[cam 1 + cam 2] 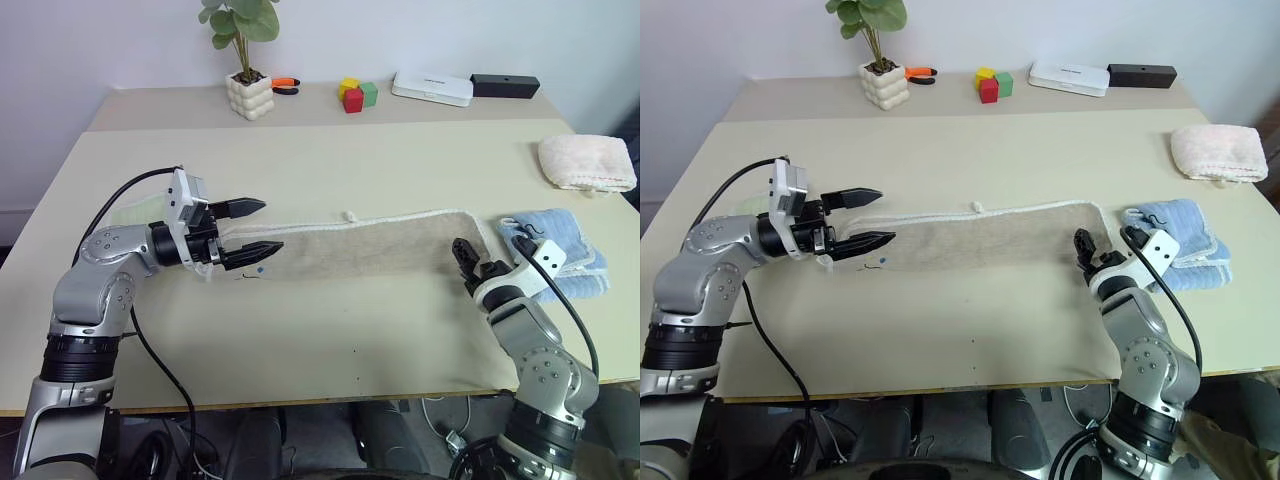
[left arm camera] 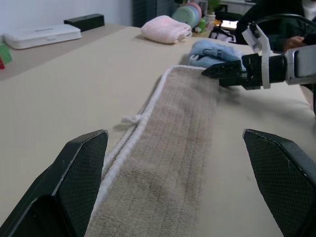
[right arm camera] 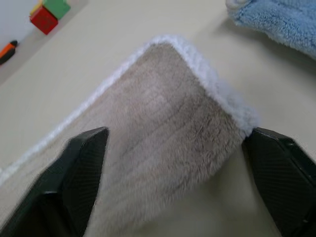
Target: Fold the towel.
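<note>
Closest in: right gripper (image 1: 467,262), low over the table (image 1: 330,330) at the right end of the towel (image 1: 380,245), fingers spread with that end's corner sitting right between them. Not pinching anything yet, far as can be told. Looks like the grab is just about to happen.

Towel itself: already a long narrow beige strip, laid flat mid-table, long axis running left-right straight across from one arm to the other. White corded edge along the far side, little white loop (image 1: 349,215) poking out about halfway.

Left gripper (image 1: 252,228) at the opposite end, also spread wide, hovering level above the towel's left end and pointing along the strip toward the right one. Holding nothing.

So basically one gripper per short end. Probably the next fold goes end over end along that long axis. Right one nearer to contact, so likely the one to carry its end over.

Also around: light blue folded towel (image 1: 565,250) just beside the right gripper, a bit of a snag risk maybe.
</note>
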### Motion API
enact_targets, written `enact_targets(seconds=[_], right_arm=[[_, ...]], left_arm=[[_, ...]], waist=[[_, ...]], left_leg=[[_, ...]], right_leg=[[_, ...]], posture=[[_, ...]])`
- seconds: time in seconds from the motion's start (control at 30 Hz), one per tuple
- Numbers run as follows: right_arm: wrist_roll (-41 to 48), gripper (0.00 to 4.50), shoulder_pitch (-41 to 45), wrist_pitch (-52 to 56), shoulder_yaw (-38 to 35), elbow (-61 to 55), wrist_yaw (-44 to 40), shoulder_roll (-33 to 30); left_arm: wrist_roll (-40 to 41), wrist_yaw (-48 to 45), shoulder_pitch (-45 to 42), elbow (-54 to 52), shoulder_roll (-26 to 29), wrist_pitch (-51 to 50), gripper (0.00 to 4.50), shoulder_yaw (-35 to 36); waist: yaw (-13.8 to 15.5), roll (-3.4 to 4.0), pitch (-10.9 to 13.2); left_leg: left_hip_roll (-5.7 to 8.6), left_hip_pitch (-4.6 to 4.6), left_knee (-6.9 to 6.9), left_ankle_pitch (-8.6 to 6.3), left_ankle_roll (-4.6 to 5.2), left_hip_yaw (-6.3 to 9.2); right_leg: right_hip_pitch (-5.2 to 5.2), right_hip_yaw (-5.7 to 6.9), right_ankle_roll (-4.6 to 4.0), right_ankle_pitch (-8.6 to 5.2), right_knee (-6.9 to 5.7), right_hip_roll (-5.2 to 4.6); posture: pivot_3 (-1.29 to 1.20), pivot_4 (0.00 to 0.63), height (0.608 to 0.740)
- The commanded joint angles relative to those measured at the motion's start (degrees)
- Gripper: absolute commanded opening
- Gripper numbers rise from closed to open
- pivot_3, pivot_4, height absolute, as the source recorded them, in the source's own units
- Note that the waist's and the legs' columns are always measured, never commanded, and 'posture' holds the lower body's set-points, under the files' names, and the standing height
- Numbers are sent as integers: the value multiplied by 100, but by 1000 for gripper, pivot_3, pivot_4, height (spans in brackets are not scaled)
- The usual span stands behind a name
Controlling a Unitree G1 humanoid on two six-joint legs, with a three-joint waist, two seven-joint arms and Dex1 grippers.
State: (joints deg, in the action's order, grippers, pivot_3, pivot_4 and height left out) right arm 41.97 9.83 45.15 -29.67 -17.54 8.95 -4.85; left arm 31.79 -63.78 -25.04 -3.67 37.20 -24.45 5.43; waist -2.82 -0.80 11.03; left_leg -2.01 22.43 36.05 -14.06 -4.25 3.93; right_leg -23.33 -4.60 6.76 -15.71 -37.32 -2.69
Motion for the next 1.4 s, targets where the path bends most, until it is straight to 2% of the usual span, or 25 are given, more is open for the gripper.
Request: enact_targets(seconds=[0.03, 0.2, 0.23, 0.4, 0.67, 0.77, 1.0, 1.2, 1.4], right_arm=[[31, 2709, 107, -84, 177, 218, -3, 138], [-25, 132, 122, -220, 246, 227, 0, 135], [-37, 51, 91, -235, 255, 202, 17, 125], [-174, 51, -65, -269, 291, -84, -18, -159], [-718, 51, -337, -380, 567, -669, -522, -1265], [-1128, 51, -293, -514, 957, -781, -916, -1787], [-2371, 51, -125, -1304, 2458, -990, -1928, -2719], [-2912, 51, 99, -1772, 3416, -1154, -2765, -2983], [-3293, 51, 350, -1926, 4341, -925, -3388, -2836]], left_arm=[[89, 66, 28, -213, 24, 59, 4500, 156], [132, 108, 61, -225, 22, 27, 4500, 148], [133, 114, 64, -227, 15, 28, 4500, 139], [136, 121, 27, -173, -51, 33, 4500, 93], [50, 33, -171, 145, -81, 147, 4500, 50], [26, 25, -209, 217, -91, 174, 4500, 68], [54, 83, -85, 108, -33, 164, 4500, 165], [119, 152, 87, -63, 45, 98, 4500, 261], [179, 243, 200, -242, 84, 21, 4500, 284]], waist=[[-20, 0, 0], [-103, -1, 0], [-107, -1, -1], [-91, 0, 0], [-70, 3, 3], [-84, 3, 3], [-103, 1, 5], [-95, -4, 7], [-94, -6, 8]], left_leg=[[-1, 0, -1, 0, 0, 0], [-3, -1, -4, 0, 0, 1], [-3, -1, -3, 0, 0, 1], [-2, 2, -4, 0, 1, 1], [0, 5, -4, 0, 0, -2], [0, 5, -5, -1, 1, -4], [0, 6, -5, -1, 2, -4], [0, 8, -4, -1, 2, -4], [-1, 7, -4, -1, 1, -3]], right_leg=[[0, 0, 0, 0, 0, 2], [-1, 1, 1, 1, 0, 3], [0, 1, 1, 1, 0, 3], [0, 1, 2, 1, 4, 1], [-2, 0, -2, -2, 10, 0], [-3, -2, -3, -3, 11, 0], [-3, -2, 1, -1, 13, 0], [-3, -1, 1, 0, 14, 0], [-3, -1, 3, 0, 14, 0]], posture=[[0, 150, 740], [0, 150, 740], [0, 150, 740], [0, 150, 740], [0, 150, 740], [0, 150, 740], [0, 150, 740], [0, 150, 740], [0, 150, 740]])
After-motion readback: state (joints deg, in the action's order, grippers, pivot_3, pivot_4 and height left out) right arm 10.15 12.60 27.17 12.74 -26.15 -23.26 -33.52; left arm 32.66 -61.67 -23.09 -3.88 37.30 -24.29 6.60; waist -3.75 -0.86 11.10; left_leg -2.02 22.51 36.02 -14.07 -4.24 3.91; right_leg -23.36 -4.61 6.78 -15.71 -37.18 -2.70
